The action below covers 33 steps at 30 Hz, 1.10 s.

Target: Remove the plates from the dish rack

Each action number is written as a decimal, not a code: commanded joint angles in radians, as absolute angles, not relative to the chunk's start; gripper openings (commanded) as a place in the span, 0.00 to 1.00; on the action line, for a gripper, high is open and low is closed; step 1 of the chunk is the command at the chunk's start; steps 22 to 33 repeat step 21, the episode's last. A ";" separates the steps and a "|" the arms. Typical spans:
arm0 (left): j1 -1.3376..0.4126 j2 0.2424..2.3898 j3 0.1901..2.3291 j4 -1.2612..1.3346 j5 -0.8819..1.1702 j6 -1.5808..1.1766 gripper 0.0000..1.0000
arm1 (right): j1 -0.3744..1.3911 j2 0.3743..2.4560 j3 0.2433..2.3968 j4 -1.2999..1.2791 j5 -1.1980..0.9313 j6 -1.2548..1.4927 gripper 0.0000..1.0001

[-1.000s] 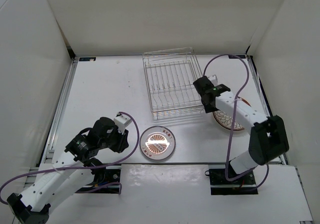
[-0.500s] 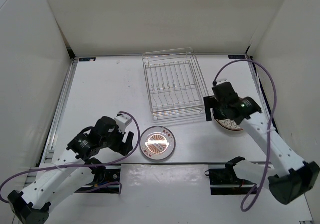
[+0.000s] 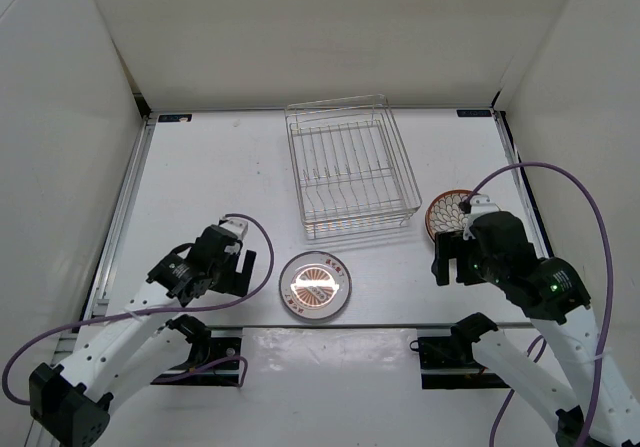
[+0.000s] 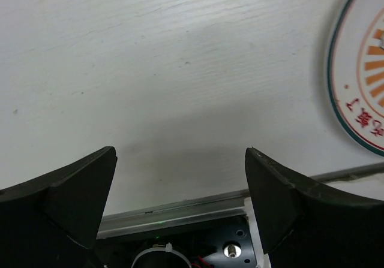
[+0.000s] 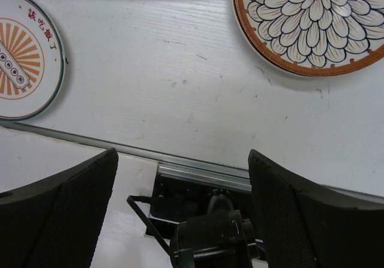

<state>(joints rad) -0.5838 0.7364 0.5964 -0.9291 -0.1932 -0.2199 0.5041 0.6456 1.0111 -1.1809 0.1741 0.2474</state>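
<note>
The dish rack (image 3: pixel 350 167), a silver wire basket, stands at the back middle of the table with no plate in it. A grey-rimmed plate (image 3: pixel 316 286) with an orange centre lies flat near the front edge, also seen as a plate (image 4: pixel 360 94) and plate (image 5: pixel 24 58) in the wrist views. A brown-rimmed petal plate (image 3: pixel 448 213) lies flat right of the rack, large in the right wrist view as plate (image 5: pixel 312 22). My left gripper (image 3: pixel 243 268) (image 4: pixel 180 151) hangs open left of the grey-rimmed plate. My right gripper (image 3: pixel 450 259) (image 5: pixel 182 152) is open just in front of the brown-rimmed plate, holding nothing.
White walls close in the table on three sides. An aluminium rail (image 3: pixel 330 324) runs along the near edge, with the arm bases (image 3: pixel 465 352) below it. Purple cables (image 3: pixel 560 172) loop from both arms.
My right arm has drawn back from the rack's right side toward the near edge, uncovering the brown-rimmed plate. Both grippers have opened wide. The left gripper shifted slightly left of the grey-rimmed plate.
</note>
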 commanded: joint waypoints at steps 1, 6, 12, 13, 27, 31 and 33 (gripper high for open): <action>-0.552 0.772 0.612 -0.923 -0.268 -0.242 0.99 | 0.502 0.620 1.016 -1.204 0.204 0.235 0.90; -0.546 0.747 0.580 -0.904 -0.347 -0.241 0.99 | 0.500 0.617 1.014 -1.201 0.216 0.216 0.90; -0.546 0.651 0.493 -0.813 -0.362 -0.180 0.99 | 0.502 0.578 0.977 -1.181 0.293 0.189 0.90; -0.548 0.637 0.483 -0.799 -0.357 -0.148 0.99 | 0.502 0.569 0.960 -1.152 0.334 0.181 0.90; -0.548 0.676 0.497 -0.813 -0.373 -0.126 0.99 | 0.502 0.532 0.919 -1.121 0.330 0.195 0.90; -0.548 0.676 0.497 -0.813 -0.373 -0.126 0.99 | 0.502 0.532 0.919 -1.121 0.330 0.195 0.90; -0.548 0.676 0.497 -0.813 -0.373 -0.126 0.99 | 0.502 0.532 0.919 -1.121 0.330 0.195 0.90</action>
